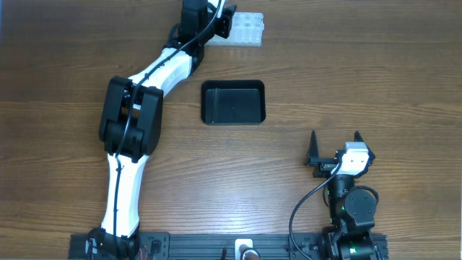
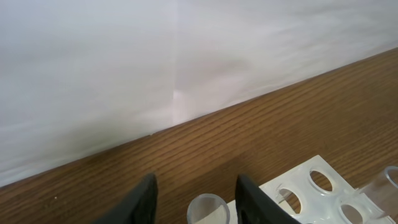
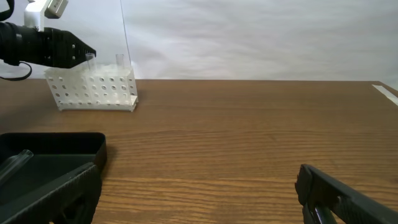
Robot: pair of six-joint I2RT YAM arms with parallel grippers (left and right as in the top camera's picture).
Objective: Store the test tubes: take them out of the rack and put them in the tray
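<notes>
One test tube (image 2: 208, 208) stands in the rack (image 2: 309, 194), right between the left gripper (image 2: 196, 188) fingers. They're spread wider than its rim, and its lower part is cut off. The tray (image 1: 233, 82) sits on the near side of that gripper. The right gripper (image 1: 335, 148) gapes too, well apart.

Nothing legible shows anywhere: no lettering, number, label or sign can be read on the rack (image 1: 245, 29), the tray (image 1: 232, 84) or the counter (image 1: 361, 72).
</notes>
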